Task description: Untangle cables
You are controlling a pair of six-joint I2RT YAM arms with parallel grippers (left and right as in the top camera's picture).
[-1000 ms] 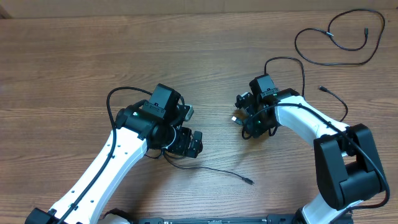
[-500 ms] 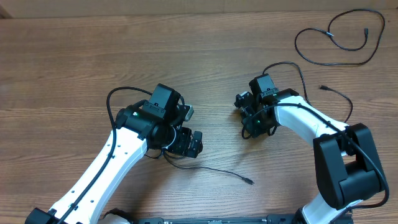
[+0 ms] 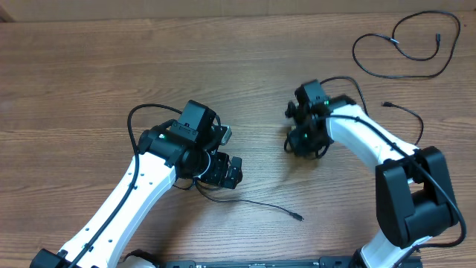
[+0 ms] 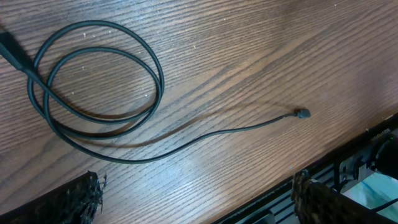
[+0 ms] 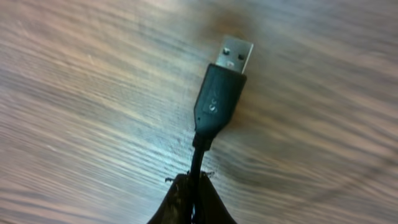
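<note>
A thin black cable [image 4: 99, 118] lies in two loose loops on the wood table, its tail running to a small plug [image 4: 303, 114]. My left gripper [image 4: 196, 205] is open and empty above it. In the overhead view this cable [image 3: 253, 202] trails right from under the left gripper [image 3: 225, 171]. My right gripper [image 5: 193, 196] is shut on a black cable just behind its USB plug [image 5: 225, 81], held over the table; in the overhead view it sits mid-right [image 3: 299, 140]. A third cable [image 3: 401, 52] lies looped at the far right corner.
Another thin cable end with a small plug [image 3: 386, 106] lies right of the right arm, curving toward its base. The table's front edge [image 4: 348, 146] shows in the left wrist view, close to the plug.
My right gripper has moved a little toward the far side of the table with the cable in it. The left arm has not moved.
</note>
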